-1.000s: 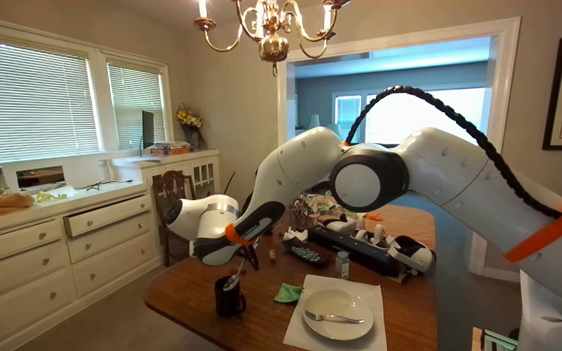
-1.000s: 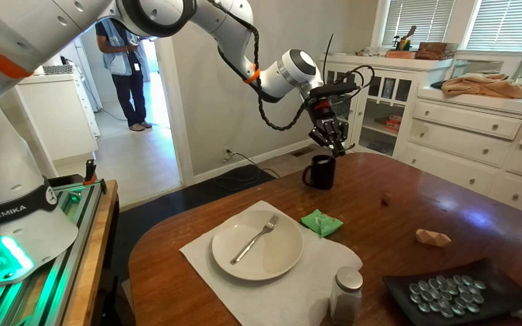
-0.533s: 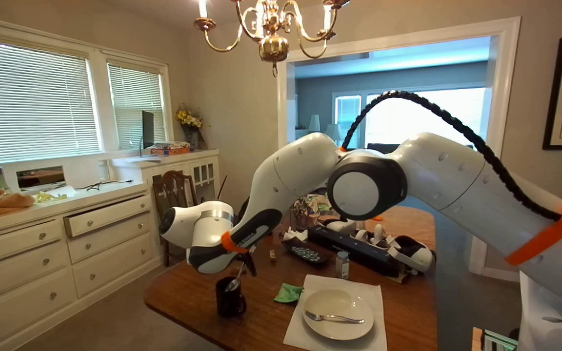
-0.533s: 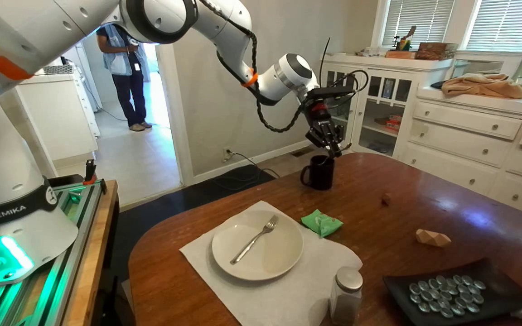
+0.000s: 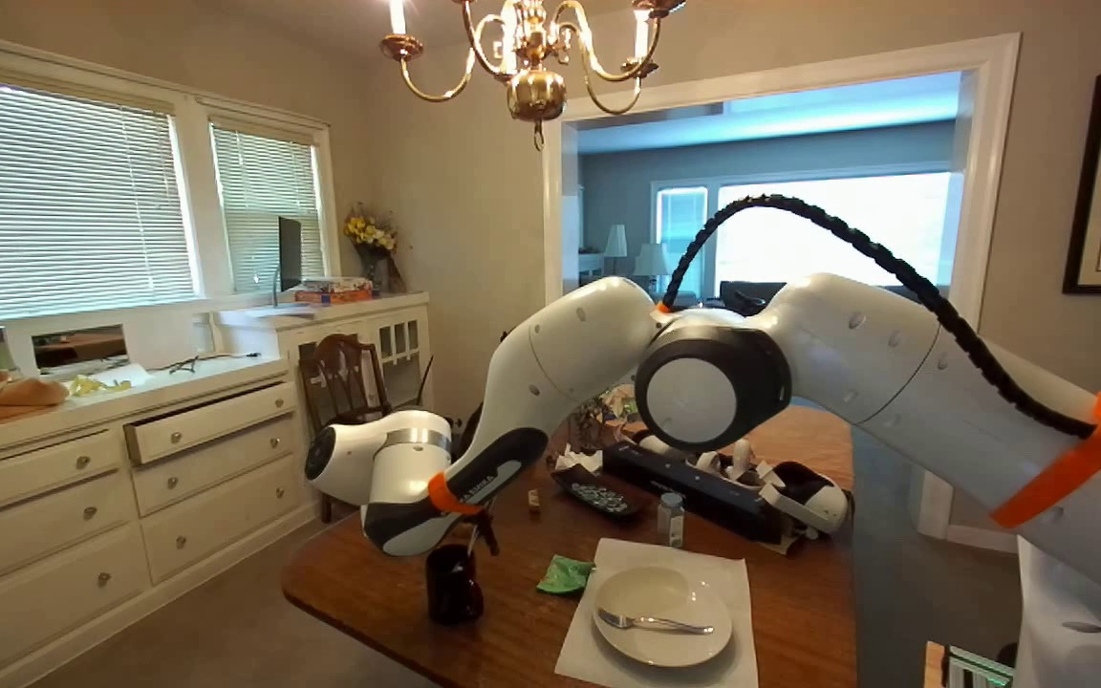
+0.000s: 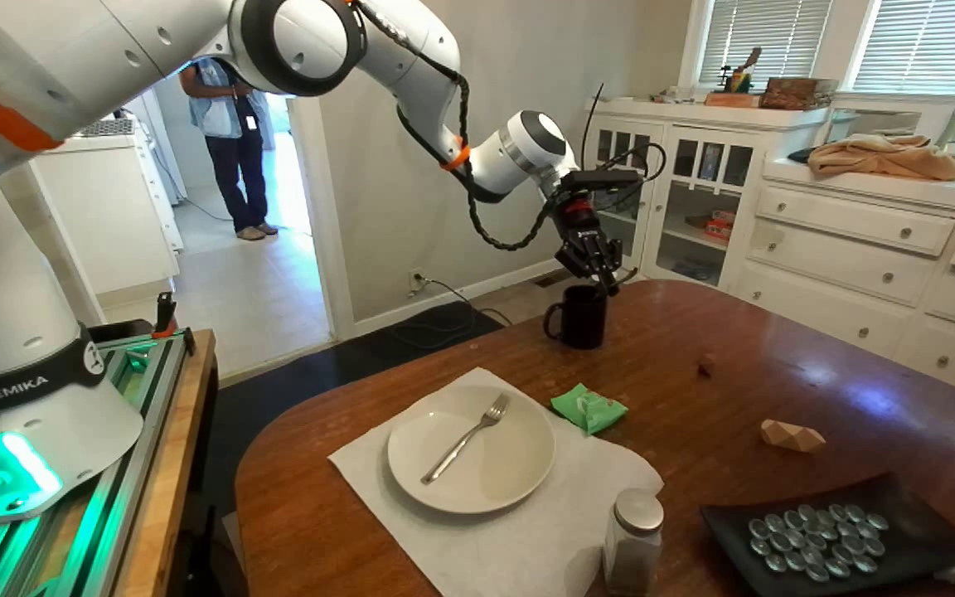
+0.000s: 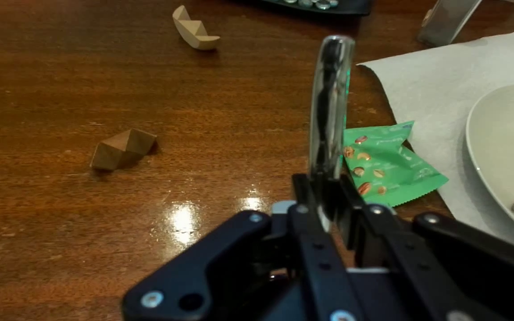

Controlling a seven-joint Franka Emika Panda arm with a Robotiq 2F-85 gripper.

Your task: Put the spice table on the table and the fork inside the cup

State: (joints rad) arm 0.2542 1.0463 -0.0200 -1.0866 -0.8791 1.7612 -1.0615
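My gripper [image 6: 608, 282] is low over the black cup [image 6: 579, 319], its fingertips close to the rim. It is shut on a shiny metal spoon [image 7: 330, 107], whose handle rises between the fingers in the wrist view. The spoon's lower end is hidden in the upright cup, also seen in an exterior view [image 5: 455, 588]. The fork [image 6: 467, 439] lies apart on the white plate [image 6: 419, 431]. Both cup and plate rest on the brown table [image 6: 312, 456]. No spice table can be made out, but a glass shaker with a metal lid [image 6: 633, 543] stands on the table.
A green snack packet [image 6: 589, 409] lies between cup and plate, beside the white paper sheet [image 6: 519, 539]. Two small folded brown pieces, including a faceted one [image 6: 792, 434], sit farther along. A black dish [image 6: 734, 522] holds several glass pebbles. A long black box [image 5: 694, 487] lies beyond.
The arm and gripper have come down, sinking the spoon deeper so its bowl no longer shows. The cup has been nudged slightly. Fork, plate and shaker have stayed put.
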